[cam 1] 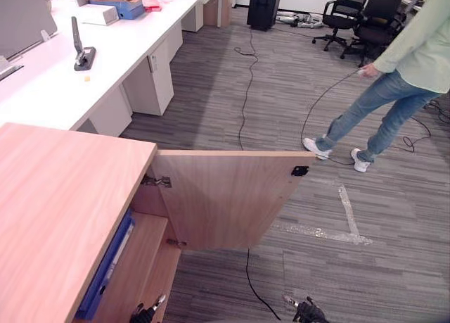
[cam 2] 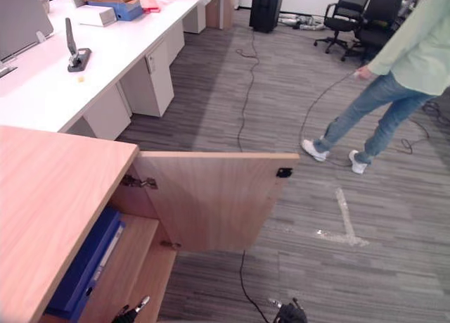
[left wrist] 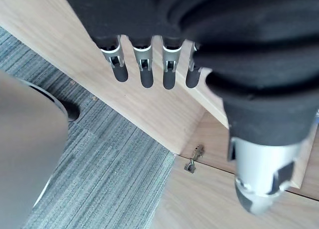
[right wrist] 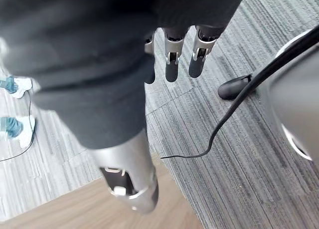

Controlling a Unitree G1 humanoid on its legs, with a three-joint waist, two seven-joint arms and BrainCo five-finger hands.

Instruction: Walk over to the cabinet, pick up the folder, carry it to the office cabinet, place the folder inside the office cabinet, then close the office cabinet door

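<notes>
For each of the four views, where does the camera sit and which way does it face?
Left eye view: on the head, looking down at the open cabinet door, blue folder inside, person beyond; left hand and right hand at bottom edge.
Right eye view: beside it, sharing that scene.
Left wrist view: along open left hand, at cabinet wood and carpet.
Right wrist view: along open right hand, at carpet.

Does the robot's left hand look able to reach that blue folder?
Probably yes: the door stands open, the folder sits uncovered on the shelf, and the empty left hand hangs close by.
</notes>
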